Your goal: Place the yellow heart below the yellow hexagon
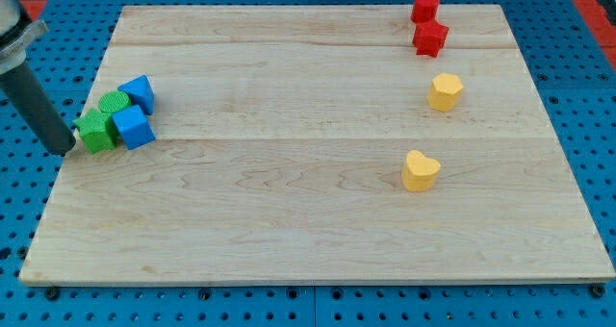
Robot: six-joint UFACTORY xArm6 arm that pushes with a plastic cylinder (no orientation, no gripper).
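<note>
The yellow heart [421, 170] lies on the wooden board [308, 221] at the view's right, below centre. The yellow hexagon [445, 91] lies above it, slightly to the right, with a clear gap between them. My rod comes down from the view's top left and my tip [65, 148] rests at the board's left edge, just left of a green block, far from both yellow blocks.
A cluster sits at the view's left: a green star-like block [94, 131], a green round block [115, 102], a blue cube [133, 128] and another blue block [140, 91]. Two red blocks [425, 7] [430, 37] sit at the top right. Blue pegboard [29, 202] surrounds the board.
</note>
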